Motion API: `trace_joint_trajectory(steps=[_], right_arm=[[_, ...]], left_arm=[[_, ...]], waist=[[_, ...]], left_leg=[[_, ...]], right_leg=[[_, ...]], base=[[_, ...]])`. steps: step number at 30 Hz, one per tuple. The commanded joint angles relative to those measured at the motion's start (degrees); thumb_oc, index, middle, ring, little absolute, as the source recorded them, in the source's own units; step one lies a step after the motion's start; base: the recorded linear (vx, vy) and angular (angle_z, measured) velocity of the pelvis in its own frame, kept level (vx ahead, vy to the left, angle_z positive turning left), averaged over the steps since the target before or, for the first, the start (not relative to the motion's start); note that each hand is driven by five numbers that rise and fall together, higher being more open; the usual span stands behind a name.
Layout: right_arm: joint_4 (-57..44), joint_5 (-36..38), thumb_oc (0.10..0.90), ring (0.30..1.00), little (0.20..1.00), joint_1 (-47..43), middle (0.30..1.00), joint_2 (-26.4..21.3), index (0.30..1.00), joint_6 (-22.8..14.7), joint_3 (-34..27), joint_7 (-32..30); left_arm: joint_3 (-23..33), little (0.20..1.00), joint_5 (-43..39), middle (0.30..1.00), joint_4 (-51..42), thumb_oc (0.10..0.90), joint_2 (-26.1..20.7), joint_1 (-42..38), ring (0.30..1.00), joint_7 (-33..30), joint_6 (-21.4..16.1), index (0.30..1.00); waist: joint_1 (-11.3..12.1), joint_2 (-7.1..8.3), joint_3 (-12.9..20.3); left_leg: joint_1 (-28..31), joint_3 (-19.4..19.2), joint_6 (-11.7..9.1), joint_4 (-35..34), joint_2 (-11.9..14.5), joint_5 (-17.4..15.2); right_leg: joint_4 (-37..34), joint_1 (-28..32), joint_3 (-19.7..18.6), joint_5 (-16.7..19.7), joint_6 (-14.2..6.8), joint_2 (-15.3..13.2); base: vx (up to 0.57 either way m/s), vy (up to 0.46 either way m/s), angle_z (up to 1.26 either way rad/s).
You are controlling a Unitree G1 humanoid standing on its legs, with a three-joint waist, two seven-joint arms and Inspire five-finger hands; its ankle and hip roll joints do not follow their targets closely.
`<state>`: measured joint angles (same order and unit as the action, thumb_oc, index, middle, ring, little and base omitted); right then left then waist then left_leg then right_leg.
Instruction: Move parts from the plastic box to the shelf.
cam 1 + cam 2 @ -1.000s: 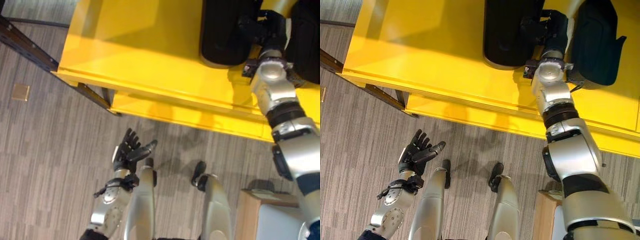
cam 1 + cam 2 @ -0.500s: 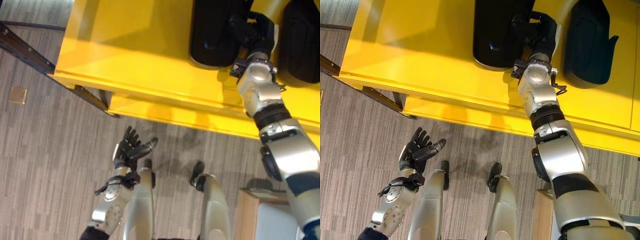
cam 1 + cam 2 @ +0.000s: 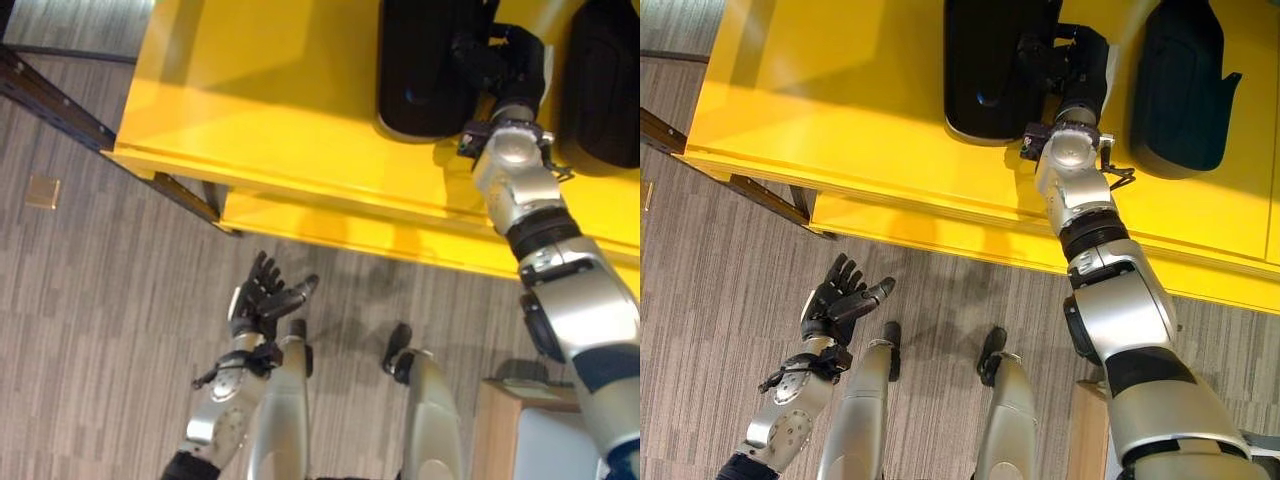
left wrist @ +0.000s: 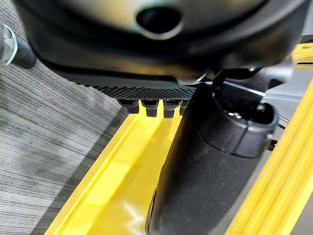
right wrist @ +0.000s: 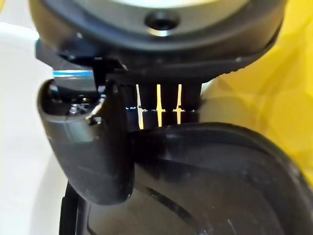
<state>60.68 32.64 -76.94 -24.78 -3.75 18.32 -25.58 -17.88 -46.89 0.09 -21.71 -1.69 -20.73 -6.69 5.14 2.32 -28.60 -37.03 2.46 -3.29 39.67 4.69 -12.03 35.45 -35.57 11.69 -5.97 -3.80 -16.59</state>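
Right hand (image 3: 1080,62) reaches out over the yellow shelf (image 3: 840,110) and sits against the right edge of a large black moulded part (image 3: 990,70) lying there. In the right wrist view the thumb (image 5: 93,147) curls down over the part's dark rim with the fingers closed behind it, so the hand looks clamped on the part's edge. The part's long axis runs away from the robot, roughly in line with the outstretched forearm, and the hand grips it from the side nearest a second black part (image 3: 1175,90), which lies just to the right, apart from the first. Since the held part already rests on the shelf surface, the placing step seems nearly done; the coming move likely turns on letting go without dragging the part toward its neighbour. Left hand (image 3: 262,300) hangs low over the grey carpet (image 3: 90,330), well away from the shelf, fingers loosely spread and empty.
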Motion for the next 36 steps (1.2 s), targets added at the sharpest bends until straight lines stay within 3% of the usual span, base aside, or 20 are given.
trace_joint_trajectory(steps=[1,2,3,4,20,27,28,36], right_arm=[[5.3,1.2,0.400,0.300,0.300,4.2,0.300,2.3,0.300,3.5,0.4,0.5],[6.5,1.3,0.443,0.360,0.360,4.0,0.360,2.3,0.360,3.7,0.0,0.1],[7.1,1.6,0.527,0.478,0.478,3.9,0.478,2.5,0.478,3.7,-0.6,-0.6],[7.6,1.7,0.900,1.000,1.000,3.9,1.000,2.7,1.000,3.8,-0.8,-0.9],[1.9,5.0,0.900,1.000,1.000,8.1,1.000,8.3,1.000,0.7,-5.4,-7.8],[-11.2,2.8,0.900,1.000,1.000,13.6,1.000,11.1,1.000,-1.3,-5.8,-10.0],[-17.4,2.5,0.900,1.000,1.000,16.5,1.000,12.3,1.000,-2.1,-6.0,-10.1],[-29.0,3.6,0.900,1.000,1.000,23.1,1.000,15.6,1.000,-3.9,-6.6,-9.7]], left_arm=[[-0.1,1.000,1.4,1.000,-5.4,0.900,0.3,-1.9,1.000,0.3,-4.6,1.000],[-0.1,1.000,1.4,1.000,-5.3,0.900,0.3,-1.9,1.000,0.1,-4.5,1.000],[-0.3,1.000,1.4,1.000,-5.2,0.900,0.4,-2.0,1.000,-0.1,-4.5,1.000],[-0.3,1.000,1.3,1.000,-5.2,0.900,0.4,-2.1,1.000,-0.3,-4.4,1.000],[-0.3,1.000,2.0,1.000,-4.8,0.900,0.8,-2.8,1.000,-2.6,-4.4,1.000],[0.8,1.000,2.6,1.000,-4.9,0.900,1.1,-2.2,1.000,-3.8,-4.1,1.000],[1.3,1.000,2.9,1.000,-4.7,0.900,1.2,-1.8,1.000,-4.0,-3.7,1.000],[1.9,1.000,3.3,1.000,-4.8,0.900,1.3,-1.0,1.000,-4.6,-3.0,1.000]], waist=[[2.4,-0.66,-1.2],[2.4,-0.66,-1.2],[2.4,-0.67,-1.2],[2.4,-0.71,-1.2],[0.8,-0.39,-1.2],[-0.7,0.37,-1.2],[-1.4,0.70,-1.2],[-2.2,1.21,-1.2]], left_leg=[[0.7,1.5,-1.0,2.0,2.8,-3.9],[0.7,1.5,-1.0,2.0,2.8,-4.0],[0.7,1.5,-1.0,2.0,2.8,-4.0],[0.7,1.4,-1.0,2.0,2.9,-4.0],[0.9,1.0,-1.2,1.2,3.0,-3.8],[1.2,0.5,-1.4,0.9,3.4,-3.7],[1.2,0.3,-1.4,1.1,3.5,-3.8],[1.7,0.0,-1.5,0.7,3.8,-3.7]], right_leg=[[2.5,2.2,-1.1,-2.7,-3.4,-1.4],[2.5,2.2,-1.1,-2.7,-3.4,-1.5],[2.6,2.1,-1.2,-2.7,-3.4,-1.4],[2.6,2.1,-1.2,-2.7,-3.4,-1.4],[2.2,1.6,-1.6,-2.5,-3.3,-1.1],[2.0,1.4,-2.2,-2.3,-3.3,-1.0],[2.2,1.2,-2.4,-2.3,-3.2,-1.0],[2.1,1.3,-2.5,-2.4,-3.1,-0.8]], base=[[0.00,0.000,0.00],[0.00,0.000,0.00],[0.00,0.000,0.00],[0.00,0.000,0.00],[0.00,0.000,0.00],[0.00,0.005,-0.04],[0.01,0.001,-0.04],[0.00,-0.007,-0.03]])
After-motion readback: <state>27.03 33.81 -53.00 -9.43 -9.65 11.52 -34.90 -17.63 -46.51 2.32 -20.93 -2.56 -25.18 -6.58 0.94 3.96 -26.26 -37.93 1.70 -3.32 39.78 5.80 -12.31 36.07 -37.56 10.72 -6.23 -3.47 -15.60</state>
